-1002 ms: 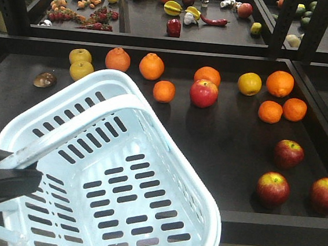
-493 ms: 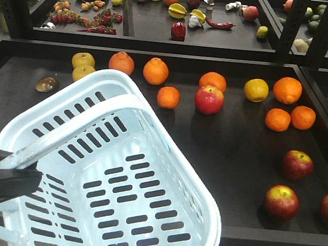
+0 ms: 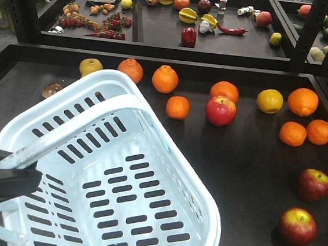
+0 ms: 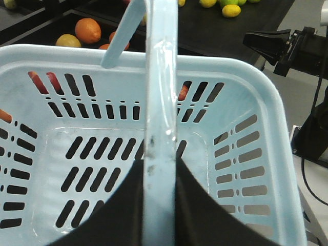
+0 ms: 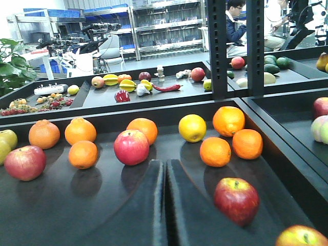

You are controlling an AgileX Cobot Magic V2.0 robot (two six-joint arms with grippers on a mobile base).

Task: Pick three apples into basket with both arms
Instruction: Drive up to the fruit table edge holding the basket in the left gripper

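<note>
Fingers (image 4: 118,220) of left gripper (image 4: 160,177) pinch handle (image 4: 160,102) of basket (image 4: 77,51). Right gripper (image 5: 165,205) fingers pressed together, empty. Basket holds no fruit. Two apples (image 3: 314,184) sit lower right of front view, on shelf (image 3: 247,166); third not in view. All three picks left.

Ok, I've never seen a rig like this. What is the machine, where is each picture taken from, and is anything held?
This is a robot with two black arms. The front view looks down on a dark shelf of loose fruit, among it oranges and dark red apples. The other two views come from a camera on each wrist. The left tool grips the handle of an empty pale blue basket. The right tool is shut, holds nothing, and points along the shelf toward the fruit.
</note>
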